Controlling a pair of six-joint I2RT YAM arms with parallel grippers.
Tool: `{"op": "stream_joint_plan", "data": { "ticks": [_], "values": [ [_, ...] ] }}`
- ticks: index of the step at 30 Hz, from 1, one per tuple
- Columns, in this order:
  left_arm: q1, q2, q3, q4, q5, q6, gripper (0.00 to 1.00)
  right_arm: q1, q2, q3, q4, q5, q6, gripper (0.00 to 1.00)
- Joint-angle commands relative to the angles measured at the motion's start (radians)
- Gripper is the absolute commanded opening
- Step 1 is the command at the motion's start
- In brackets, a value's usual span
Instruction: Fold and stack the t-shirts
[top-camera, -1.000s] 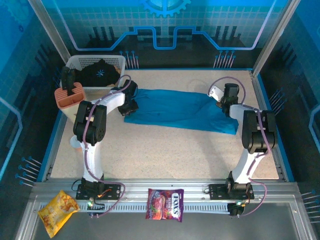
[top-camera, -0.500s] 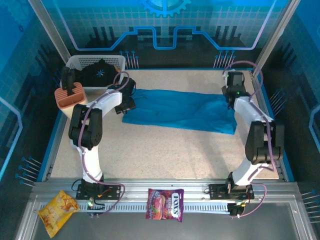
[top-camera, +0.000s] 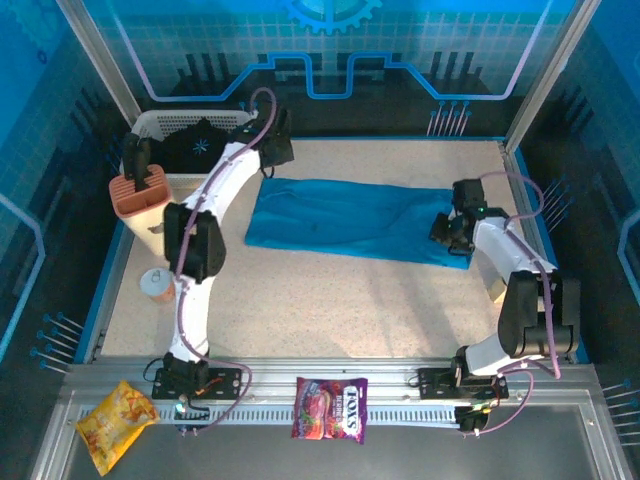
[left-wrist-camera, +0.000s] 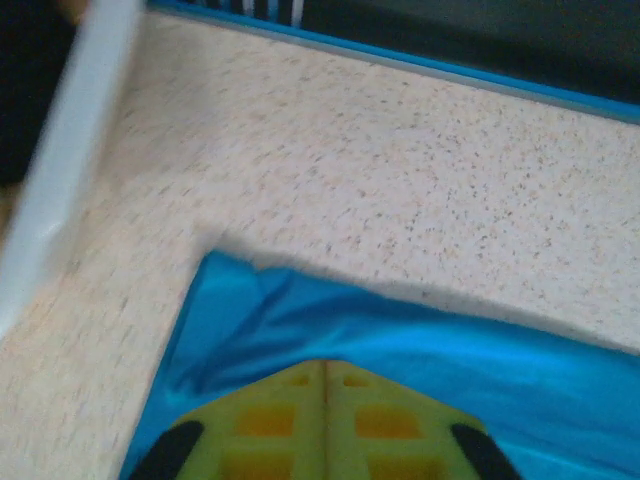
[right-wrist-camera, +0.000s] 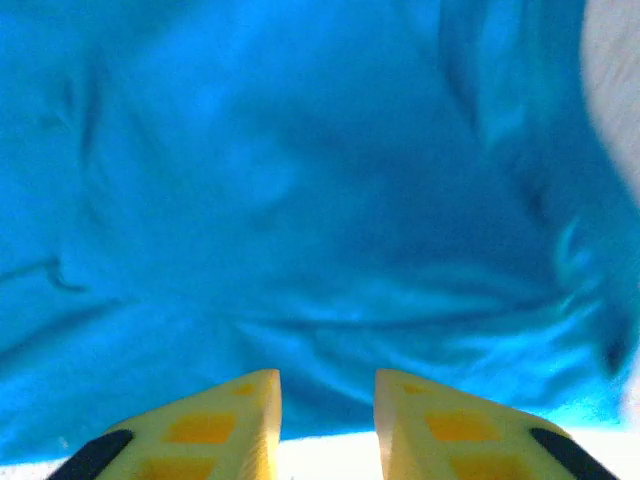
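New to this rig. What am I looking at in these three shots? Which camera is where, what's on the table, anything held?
Two robot arms are bolted at the near edge of a table, each ending in two yellow fingers. The wide shot comes from a fixed camera above and behind them; the close-ups come from cameras on the left and right wrists. A teal t-shirt lies spread on the table; a black t-shirt sits in a white basket at the far left. The left fingers are shut and raised near the teal shirt's far-left corner; they pinch no cloth. The right fingers are open over its right end, holding nothing.
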Motion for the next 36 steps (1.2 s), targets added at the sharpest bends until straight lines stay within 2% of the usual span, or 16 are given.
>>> {"op": "stream_joint_plan", "data": {
  "ticks": [1,3,5,11,18,27,36],
  "values": [
    [0.009,0.225,0.213,-0.174,0.07,0.046,0.0,0.008,-0.05,-0.074,0.066,-0.091,0.169,0.29],
    [0.011,0.336,0.356,-0.252,0.076,0.048,0.0,0.009,-0.039,-0.083,0.07,-0.067,0.188,0.29],
    [0.011,0.378,0.374,-0.272,0.081,0.045,0.0,0.007,-0.013,-0.083,0.073,-0.046,0.186,0.29],
    [0.011,0.302,0.109,-0.157,0.069,0.027,0.0,-0.002,0.125,-0.006,0.072,0.001,0.172,0.27],
    [0.011,0.204,-0.112,-0.136,0.038,0.022,0.0,-0.01,0.328,0.14,0.047,0.004,0.153,0.27],
    [-0.012,-0.092,-0.658,0.02,0.082,-0.067,0.0,-0.012,0.621,0.56,-0.099,-0.068,0.023,0.25],
    [-0.178,-0.359,-1.1,0.12,0.231,-0.238,0.0,0.012,0.981,1.15,-0.313,-0.224,-0.132,0.26]
  ]
}}
